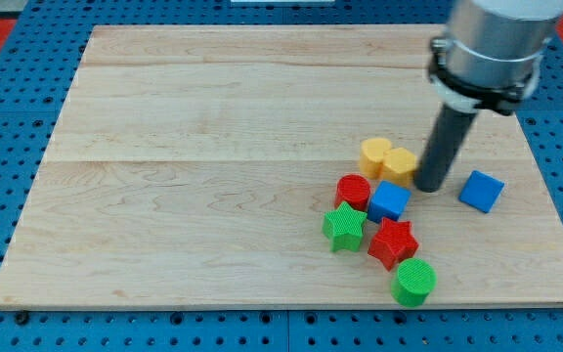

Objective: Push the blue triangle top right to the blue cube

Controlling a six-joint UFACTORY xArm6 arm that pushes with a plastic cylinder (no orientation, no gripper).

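Note:
A blue block (pixel 389 200), which seems to be the blue triangle, lies right of the board's middle, in a cluster of blocks. The blue cube (pixel 481 191) lies alone to its right, near the board's right edge. My tip (pixel 428 187) rests on the board between the two. It is just above and right of the blue triangle, close beside a yellow block (pixel 401 164), and about a block's width left of the blue cube. I cannot tell whether the tip touches either block next to it.
A second yellow block (pixel 375 154) sits left of the first. A red cylinder (pixel 353 190), a green star (pixel 344 226), a red star (pixel 392 242) and a green cylinder (pixel 414 282) crowd left of and below the blue triangle. The wooden board (pixel 213 147) lies on a blue pegboard.

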